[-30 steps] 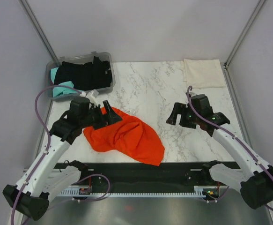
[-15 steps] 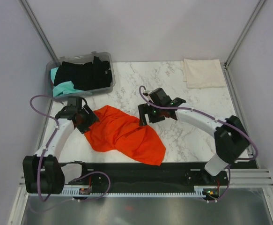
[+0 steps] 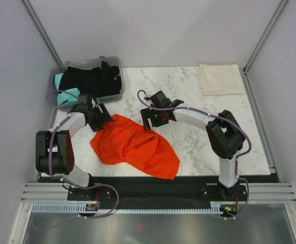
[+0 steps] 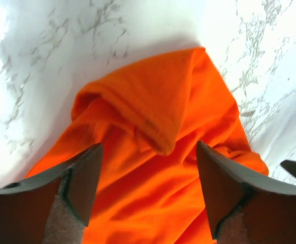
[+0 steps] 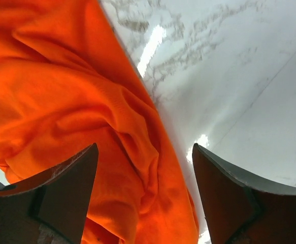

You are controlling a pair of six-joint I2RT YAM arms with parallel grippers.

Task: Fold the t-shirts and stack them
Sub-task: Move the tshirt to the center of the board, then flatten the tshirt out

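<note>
Robot lab test cell. Plain pale walls (image 3: pixel 153 30) and metal frame posts (image 3: pixel 40 28) enclose marble-pattern counter (image 3: pixel 188 91). Left arm (image 3: pixel 69 127), right arm (image 3: pixel 198 116) bolted to black rail (image 3: pixel 153 189) at near edge. Purple cables (image 3: pixel 61 94), slotted cable duct (image 3: pixel 153 207).

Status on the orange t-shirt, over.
Left gripper and right gripper open, over orange t-shirt. Shirt crumpled, not folded. Nothing blocking.

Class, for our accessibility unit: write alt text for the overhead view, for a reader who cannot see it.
A crumpled orange t-shirt lies on a marble table, with the open left gripper and open right gripper over its far edge. A folded cream t-shirt lies far right; a bin of black and teal t-shirts sits far left.
</note>
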